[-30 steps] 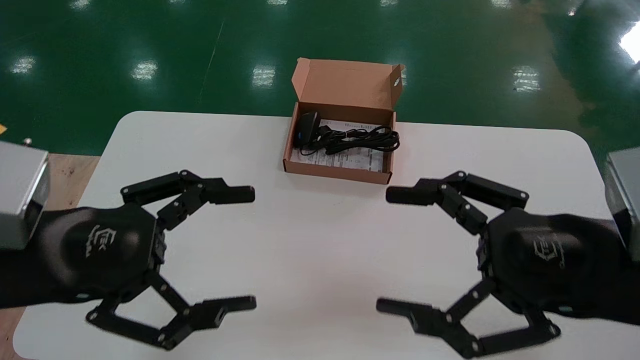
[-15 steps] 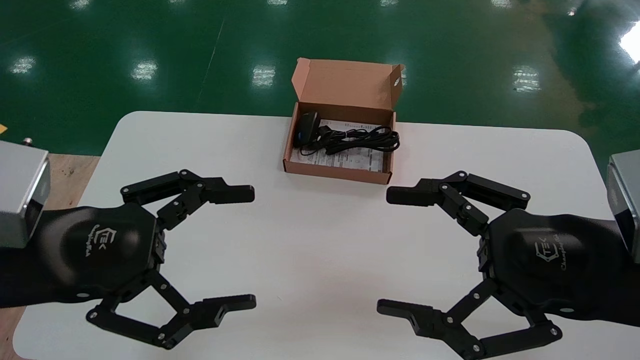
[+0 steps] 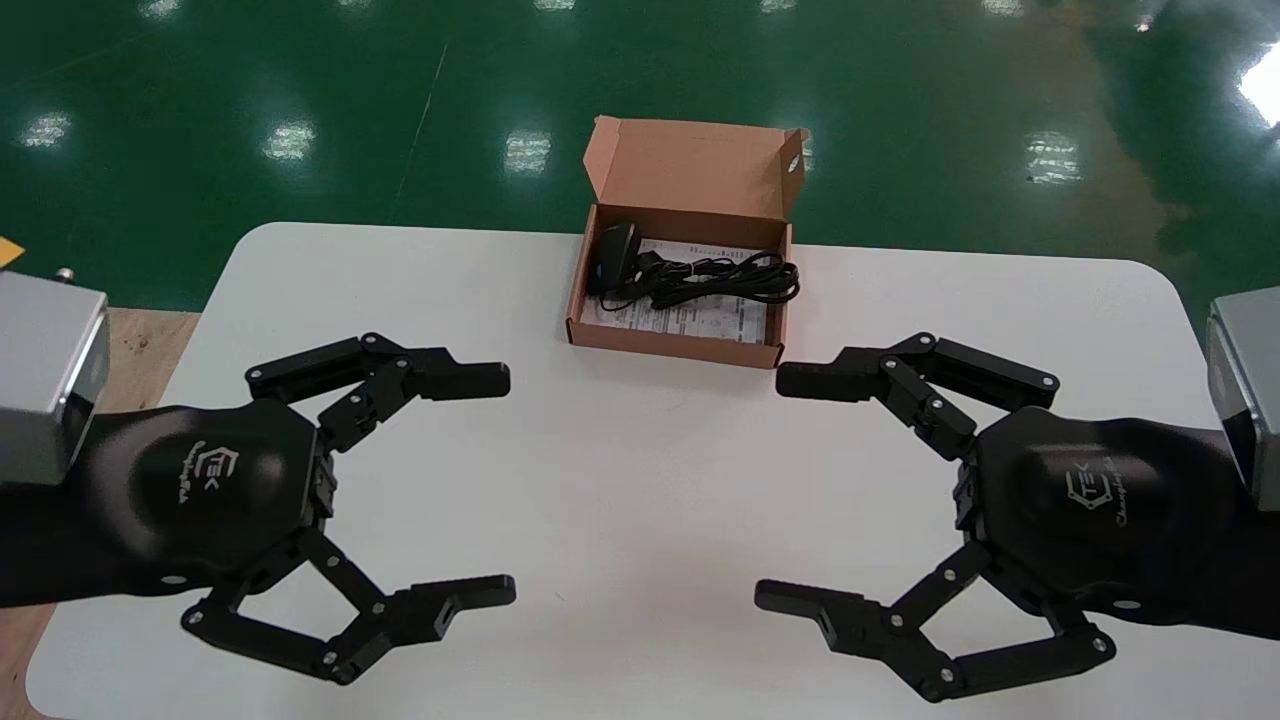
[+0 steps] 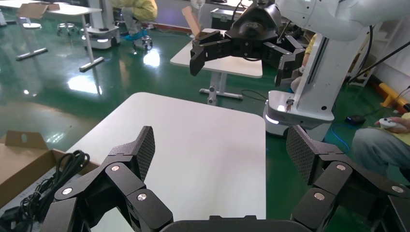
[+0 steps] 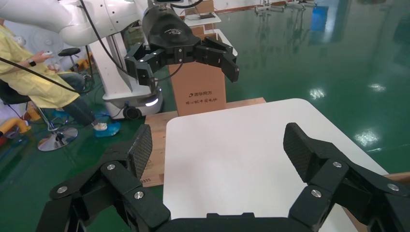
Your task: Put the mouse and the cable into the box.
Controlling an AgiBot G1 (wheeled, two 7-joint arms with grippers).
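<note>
Both items look loaded. The box (image 3: 670,345) sits at 12 o'clock on the bench (image 3: 640,470), hard against the far edge. Its lid (image 3: 690,165) stands up on the 12 o'clock side, so the opening is clear from above and from the near side. The mouse (image 3: 615,255) is inside at the box's 9 o'clock end. The cable (image 3: 720,280) is bundled into a long loop running from the mouse toward 3 o'clock, which is how it fits the box's length. Both lie on a printed leaflet (image 3: 700,315) lining the floor. The cable's loop end reaches the 3 o'clock wall and may ride over the rim; can't tell from here. The left pincer (image 3: 500,485) is at 8 o'clock, fully released, nothing in it, and hovers over bare bench well apart from the box. The right pincer (image 3: 780,490) is at 4 o'clock, also released and empty. Its upper finger is near the box's 5 o'clock corner but not touching. The two face each other across the middle with a wide gap, which keeps the head camera's line to the box unblocked. My read is that the task is essentially complete. The only risk is that loop end snagging if the lid gets closed.
</note>
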